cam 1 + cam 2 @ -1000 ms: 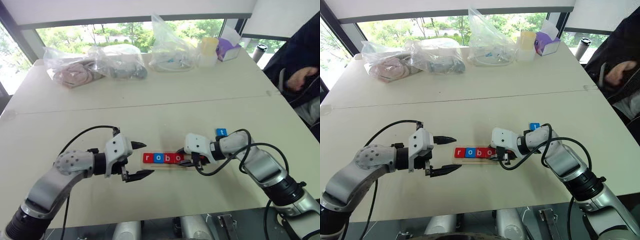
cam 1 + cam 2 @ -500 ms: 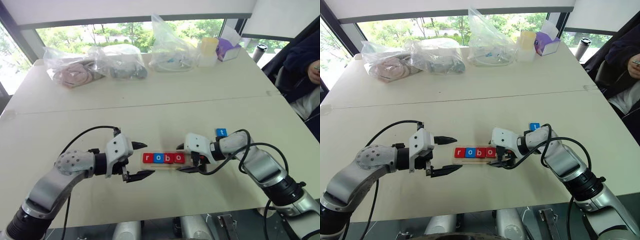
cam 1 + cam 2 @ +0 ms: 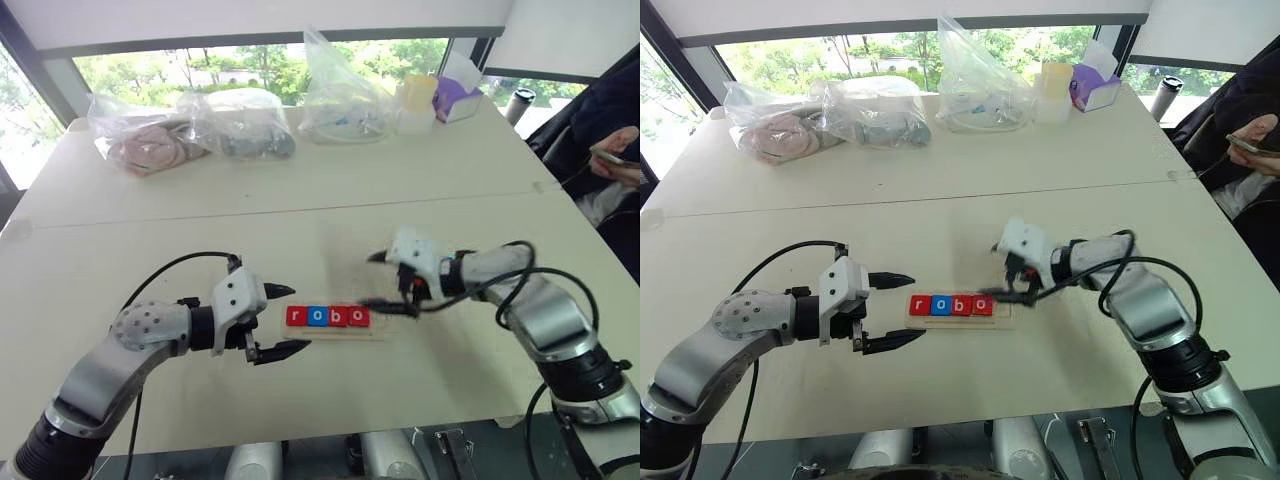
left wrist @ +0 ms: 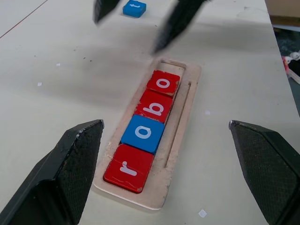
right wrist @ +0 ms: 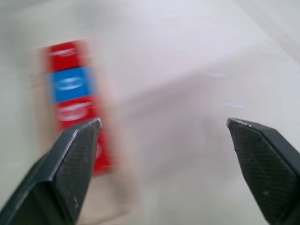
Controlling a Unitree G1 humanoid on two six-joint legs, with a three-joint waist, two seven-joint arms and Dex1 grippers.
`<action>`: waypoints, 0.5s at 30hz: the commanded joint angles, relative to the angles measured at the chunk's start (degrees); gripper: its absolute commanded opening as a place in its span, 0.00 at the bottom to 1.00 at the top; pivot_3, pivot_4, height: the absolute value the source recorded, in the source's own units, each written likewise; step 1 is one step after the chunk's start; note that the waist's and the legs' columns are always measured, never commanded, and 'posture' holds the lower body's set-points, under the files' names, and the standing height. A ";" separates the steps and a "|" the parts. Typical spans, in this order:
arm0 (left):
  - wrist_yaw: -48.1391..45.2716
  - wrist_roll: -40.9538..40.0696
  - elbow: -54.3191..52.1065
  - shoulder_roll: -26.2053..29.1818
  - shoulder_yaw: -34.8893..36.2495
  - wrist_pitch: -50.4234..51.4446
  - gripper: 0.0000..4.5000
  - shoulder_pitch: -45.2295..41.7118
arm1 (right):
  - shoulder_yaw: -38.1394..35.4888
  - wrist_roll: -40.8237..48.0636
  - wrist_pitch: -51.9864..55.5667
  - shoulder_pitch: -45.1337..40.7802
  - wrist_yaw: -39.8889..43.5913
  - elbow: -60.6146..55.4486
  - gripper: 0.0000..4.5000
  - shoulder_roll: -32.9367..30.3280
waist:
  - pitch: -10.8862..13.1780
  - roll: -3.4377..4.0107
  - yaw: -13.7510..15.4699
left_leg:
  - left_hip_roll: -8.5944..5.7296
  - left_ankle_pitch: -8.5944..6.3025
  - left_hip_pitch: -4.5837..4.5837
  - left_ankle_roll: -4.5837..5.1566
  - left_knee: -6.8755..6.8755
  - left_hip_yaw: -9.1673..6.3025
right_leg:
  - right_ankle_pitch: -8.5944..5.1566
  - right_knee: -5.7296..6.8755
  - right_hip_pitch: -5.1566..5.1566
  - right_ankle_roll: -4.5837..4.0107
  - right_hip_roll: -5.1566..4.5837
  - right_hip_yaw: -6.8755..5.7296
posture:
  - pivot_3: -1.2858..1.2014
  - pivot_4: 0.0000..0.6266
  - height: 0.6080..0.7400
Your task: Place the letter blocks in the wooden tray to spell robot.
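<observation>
A big pale table (image 3: 300, 215) by a window is taking up most of the frame, with plastic bags (image 3: 190, 125) of stuff piled along its far edge near the top. The wooden tray (image 3: 335, 330) is sitting at lower centre of the head views, and four letter blocks (image 3: 327, 316) are lying in it reading r, o, b, o, red-blue-red-red. The left wrist view is showing what the head views aren't: the tray's far end slot (image 4: 171, 66) is empty, and the blue t block (image 4: 134, 7) is lying loose on the table beyond it. The left gripper (image 3: 284, 320) is hovering just left of the tray, fingers spread wide, holding nothing. The right gripper (image 3: 390, 282) is hanging over the tray's right end, jaws wide apart and empty too. A person's hand (image 3: 612, 160) with a phone is peeking in at the right edge.
</observation>
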 commanded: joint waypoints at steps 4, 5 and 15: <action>-0.20 -0.49 -2.10 0.16 0.80 -0.79 1.00 0.77 | -12.24 -4.35 15.73 3.51 -22.12 -3.60 0.99 8.02 | -0.01 0.00 0.05 | 0.00 0.00 -0.01 0.00 -0.02 0.00 | 0.00 0.01 -0.01 0.00 0.00 0.01 | 0.52 0.24 1.00; -0.40 -0.54 -1.86 0.16 0.82 -0.92 1.00 0.66 | -12.89 -5.23 17.82 5.44 -24.68 -5.12 0.99 9.08 | -0.02 0.01 0.19 | 0.00 0.00 -0.01 0.00 -0.03 -0.01 | 0.00 0.01 -0.01 0.00 0.00 0.02 | 0.52 0.24 1.00; -2.58 0.52 1.21 -0.69 -0.94 -2.19 1.00 -2.61 | -17.05 -8.29 25.44 10.69 -38.75 -8.03 0.99 18.86 | -0.09 0.07 -0.28 | 0.01 0.01 0.05 -0.02 -0.03 0.05 | -0.06 0.12 -0.03 -0.14 0.04 0.05 | 0.52 0.24 1.00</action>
